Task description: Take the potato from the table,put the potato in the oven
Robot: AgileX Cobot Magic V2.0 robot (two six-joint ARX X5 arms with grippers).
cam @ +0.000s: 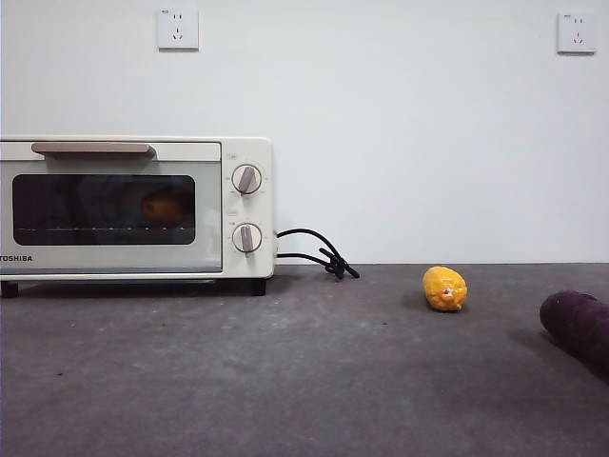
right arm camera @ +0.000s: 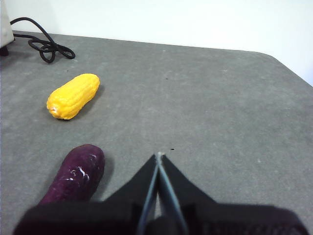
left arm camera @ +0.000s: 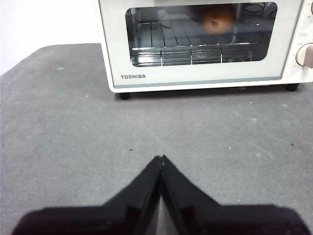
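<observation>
The potato (cam: 164,207) lies inside the oven (cam: 133,207) on its wire rack, seen as an orange-brown shape behind the dark glass of the closed door; in the left wrist view the potato (left arm camera: 218,19) shows through the oven (left arm camera: 205,73) window. My left gripper (left arm camera: 161,158) is shut and empty, hovering over the table (left arm camera: 73,137) in front of the oven. My right gripper (right arm camera: 158,155) is shut and empty above the table (right arm camera: 234,107), beside the purple vegetable. Neither arm shows in the front view.
A yellow ear of corn (cam: 444,288) (right arm camera: 73,96) lies right of the oven's black cord (cam: 319,252). A dark purple oblong vegetable (cam: 579,328) (right arm camera: 76,174) lies at the right edge. The table ends close to the right.
</observation>
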